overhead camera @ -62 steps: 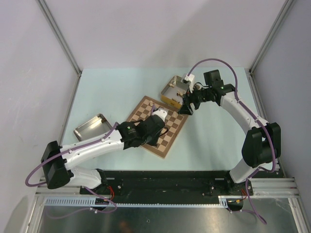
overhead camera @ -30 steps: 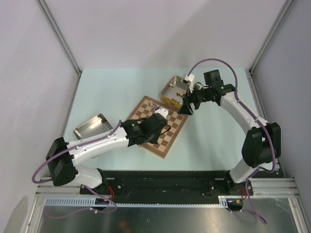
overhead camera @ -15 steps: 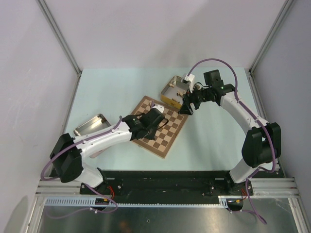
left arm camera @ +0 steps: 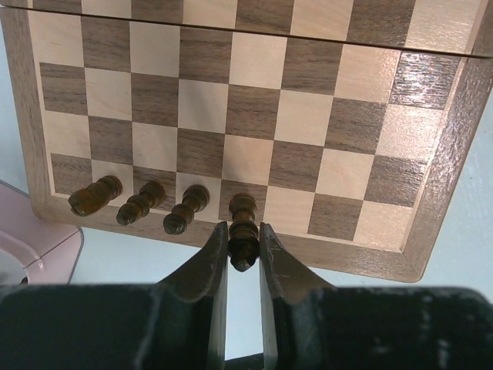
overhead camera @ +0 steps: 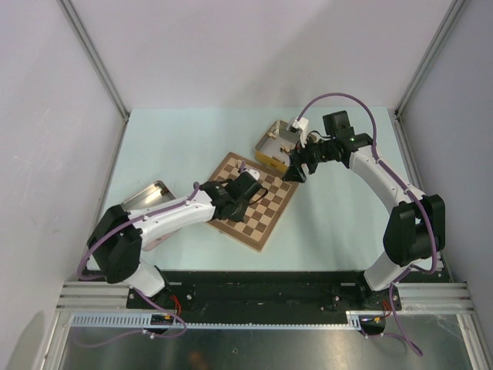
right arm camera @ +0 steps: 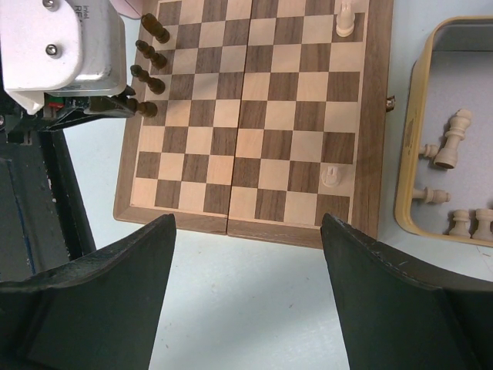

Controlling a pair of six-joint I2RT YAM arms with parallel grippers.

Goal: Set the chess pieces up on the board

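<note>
**Fourth dark piece going down on the edge row**

The left gripper (left arm camera: 243, 231) is pinching a dark chess piece (left arm camera: 244, 210) between nearly closed fingers, over the row of the board (left arm camera: 300, 116) that runs along the edge away from the yellow tin (right arm camera: 407, 154), on the board's left, nearer side. Three dark pieces (left arm camera: 141, 204) already stand in that row, just left of the held one.

To finish this step well, I would bring the base flat onto the middle of its square, then open the fingers only a little and lift straight up, so neither pad drags the piece or clips its neighbour. From the left wrist view the base may already be touching the wood, though the angle is too steep to be sure.

The right gripper (right arm camera: 248, 223) hangs with its fingers spread wide and holding nothing, above the board's right side. Its camera clearly shows the rest of the job: two pale pieces (right arm camera: 331, 176) on the board and more pale pieces (right arm camera: 451, 150) waiting in the yellow tin. The left wrist view best shows the pinch itself (and a corner of a pink tin (left arm camera: 35, 235)).
</note>
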